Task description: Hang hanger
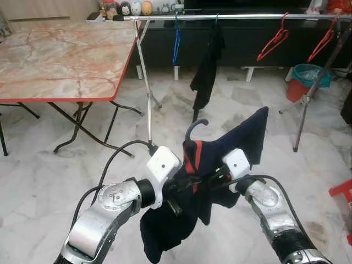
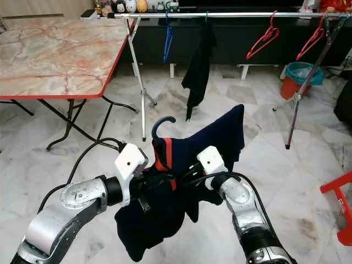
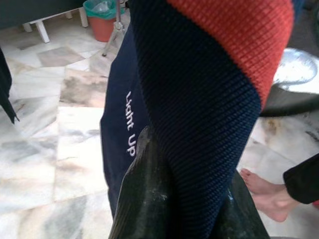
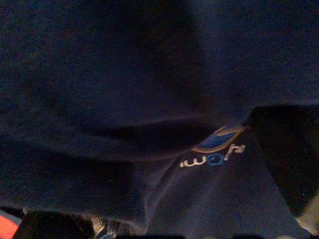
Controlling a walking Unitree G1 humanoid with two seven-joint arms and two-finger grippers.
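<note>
A navy shirt [image 1: 231, 140] with a red collar hangs on a dark hanger whose hook [image 1: 195, 127] sticks up between my arms. My left gripper [image 1: 184, 184] is shut on the shirt's neck; in the left wrist view its fingers [image 3: 144, 199] pinch the navy and red fabric [image 3: 199, 99]. My right gripper [image 1: 213, 177] is pushed into the shirt from the right, and the right wrist view is dark navy cloth with a small logo [image 4: 214, 158]. The silver clothes rail [image 1: 231, 17] runs across the back, well beyond and above the hanger.
On the rail hang a blue hanger [image 1: 176, 41], a black garment [image 1: 208, 66] and two red hangers [image 1: 273, 41]. A marble-top folding table [image 1: 60, 55] stands at the left. A red and teal bin [image 1: 303, 80] sits at the right. A person's bare foot [image 3: 261, 191] is on the floor.
</note>
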